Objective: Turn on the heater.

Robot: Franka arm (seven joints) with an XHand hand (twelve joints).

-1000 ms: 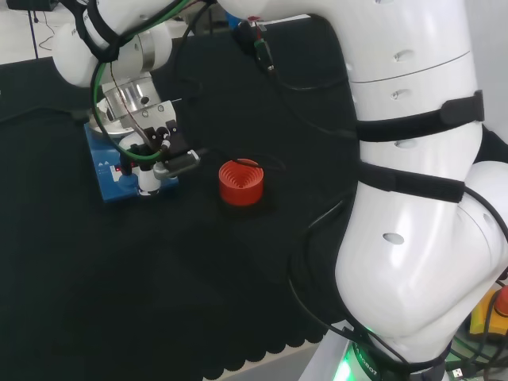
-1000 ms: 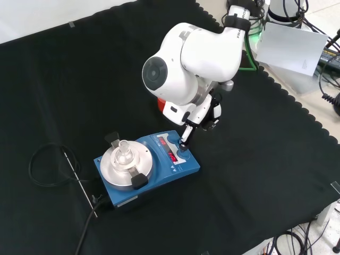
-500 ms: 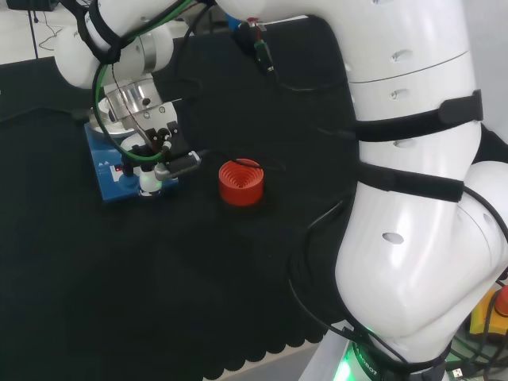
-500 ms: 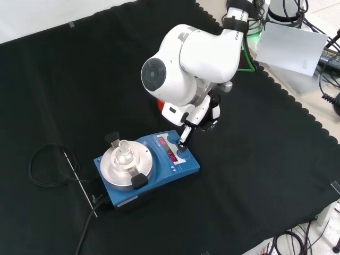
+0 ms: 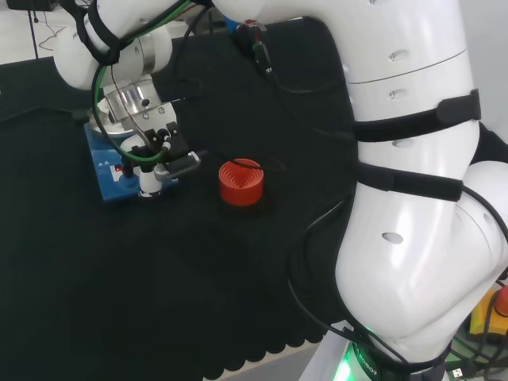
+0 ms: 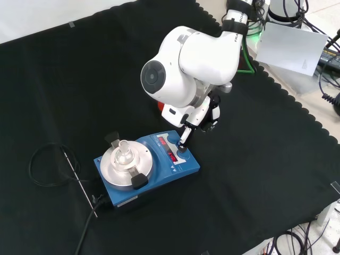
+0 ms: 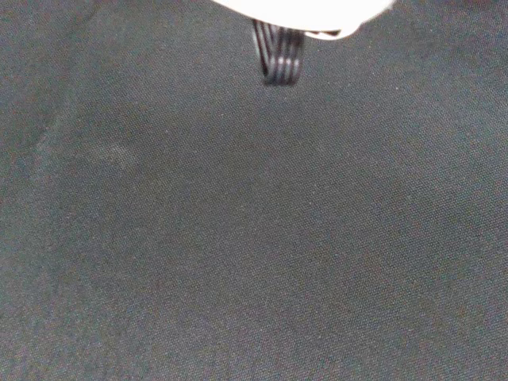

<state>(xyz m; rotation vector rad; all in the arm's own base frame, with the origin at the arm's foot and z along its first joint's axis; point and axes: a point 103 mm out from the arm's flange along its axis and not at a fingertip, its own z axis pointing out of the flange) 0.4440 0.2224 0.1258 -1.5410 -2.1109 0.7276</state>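
Heater (image 6: 146, 170) sits low and left of centre on the black cloth (image 6: 265, 159) in the front view, a blue box with a round silver plate (image 6: 127, 162) on top and a small clear glass piece (image 6: 124, 150) standing on that plate. Its control panel, with red lit displays (image 6: 169, 150), faces the right of that view. Down onto that panel comes the hand (image 6: 195, 121), reaching from under the big white link: 1 straight finger (image 6: 184, 139) points down and its tip touches the panel's right end. Call the hand nearly closed, with that finger extended and nothing held. In the head view the heater (image 5: 115, 171) lies at the left, and the hand (image 5: 155, 163) is over its near edge. A red ribbed stand (image 5: 240, 182) rests on the cloth just to the right of the hand there, apart from the heater. A black cable (image 6: 48, 164) loops on the cloth left of the heater in the front view, beside a thin metal rod (image 6: 78, 180). The wrist view looks at bare black cloth.
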